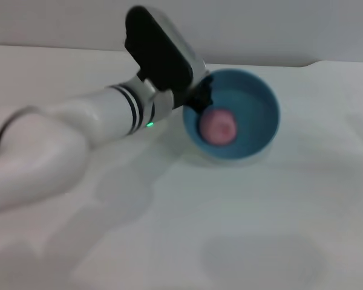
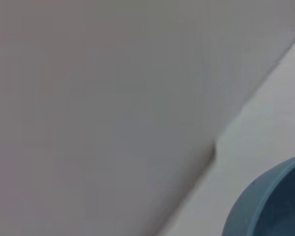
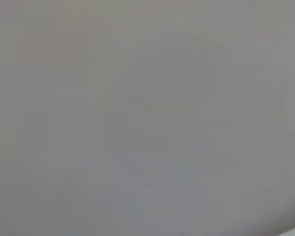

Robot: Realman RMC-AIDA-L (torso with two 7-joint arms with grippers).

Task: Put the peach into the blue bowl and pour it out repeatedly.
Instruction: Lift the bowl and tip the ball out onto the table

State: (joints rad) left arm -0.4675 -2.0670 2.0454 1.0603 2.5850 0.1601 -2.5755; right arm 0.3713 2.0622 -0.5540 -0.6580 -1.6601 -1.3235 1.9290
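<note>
The blue bowl (image 1: pixel 257 99) is held tipped up above the white table, its opening facing me. The pink peach (image 1: pixel 218 127) lies inside it against the lower wall. My left gripper (image 1: pixel 199 101) reaches in from the left, and its dark fingers are clamped on the bowl's left rim. A piece of the bowl's blue outer wall (image 2: pixel 270 206) shows in the left wrist view. The right arm and its gripper are out of the head view, and the right wrist view shows only a plain grey surface.
The white table (image 1: pixel 242 229) spreads around the bowl, with a grey wall (image 1: pixel 278 24) behind it. My left arm (image 1: pixel 78 133) lies across the left half of the table.
</note>
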